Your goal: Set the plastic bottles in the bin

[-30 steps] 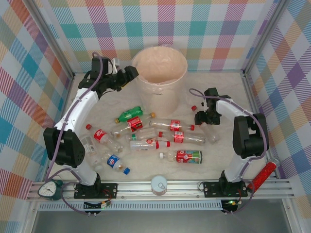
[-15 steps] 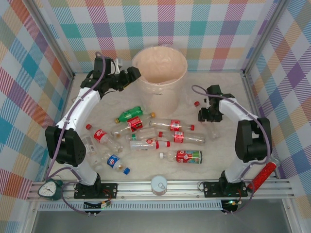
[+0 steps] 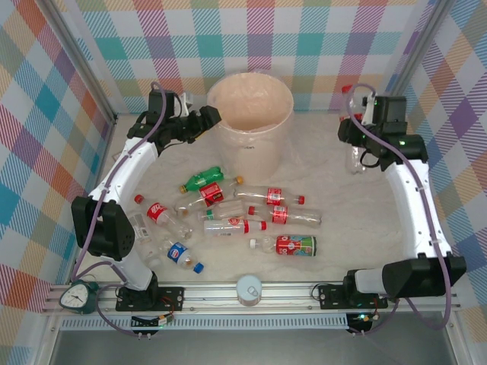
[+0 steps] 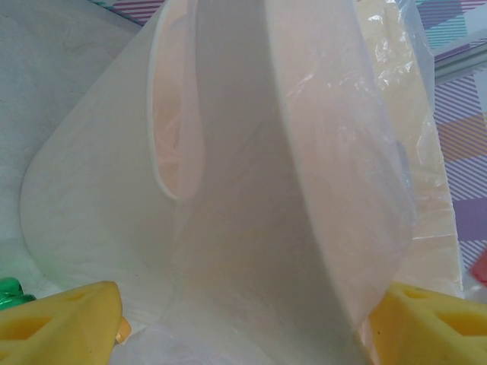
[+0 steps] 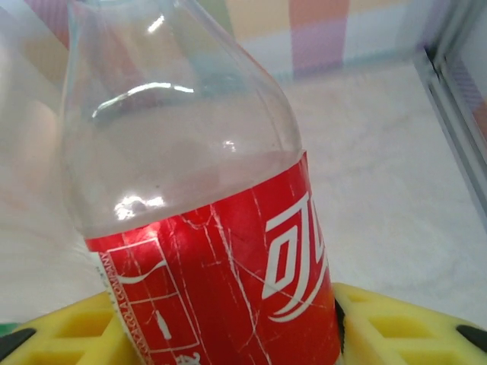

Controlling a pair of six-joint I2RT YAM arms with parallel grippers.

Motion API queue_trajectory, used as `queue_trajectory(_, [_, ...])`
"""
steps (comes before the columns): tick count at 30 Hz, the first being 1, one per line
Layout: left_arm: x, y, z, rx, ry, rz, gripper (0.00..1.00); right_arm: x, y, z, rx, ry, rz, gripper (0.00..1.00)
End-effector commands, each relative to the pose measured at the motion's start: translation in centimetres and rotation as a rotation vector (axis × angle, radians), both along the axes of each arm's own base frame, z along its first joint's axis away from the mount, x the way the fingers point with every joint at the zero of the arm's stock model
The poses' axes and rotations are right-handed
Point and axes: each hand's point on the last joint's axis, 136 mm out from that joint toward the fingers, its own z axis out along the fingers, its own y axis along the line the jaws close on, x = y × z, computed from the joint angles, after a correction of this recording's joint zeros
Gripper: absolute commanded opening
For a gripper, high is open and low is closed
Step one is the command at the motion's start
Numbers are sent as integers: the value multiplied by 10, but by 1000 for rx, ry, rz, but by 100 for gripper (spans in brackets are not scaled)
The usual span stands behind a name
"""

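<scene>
Right gripper [image 3: 361,150] hangs raised near the far right corner, and from above its load is hard to make out: a pale, clear shape that almost melts into the light counter [image 3: 350,243]. The right wrist view settles it. A clear bottle with a red label [image 5: 221,266] sits between the yellow pads [image 5: 396,331], its cap and base cut off by the frame edges, and the jaws are partly closed and clamped on the labelled part. Left gripper [image 3: 207,115] sits at the left side of the bin [image 3: 255,156], level with its rim. Its pads [image 4: 68,319] show as two yellow corners, wide apart with nothing gripped. The bin's wall looms close and blurred between them, with crinkled clear film to the right, and I cannot tell whether the pads touch the rim. The other bottles [image 3: 243,213] lie in a loose cluster on the counter in front of the bin, among them a green one [image 3: 202,180] and a blue-labelled one [image 3: 179,253].
</scene>
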Motion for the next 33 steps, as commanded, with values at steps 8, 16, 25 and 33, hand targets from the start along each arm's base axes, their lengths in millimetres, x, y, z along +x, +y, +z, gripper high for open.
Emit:
queue_trajectory(8, [-1,-9,-15,-8,25,-40,82,25,86,111,323,-248,293,52])
queue_trajectory(16, [-1,-11,-25,-4,47,-52,82,43,158,128,335,-286,459,52])
queue_trajectory(25, [-1,-18,-36,2,68,-79,81,62,217,126,316,-287,587,51])
queue_trajectory(33, [-2,-22,-41,10,78,-95,82,95,253,85,303,-196,658,51])
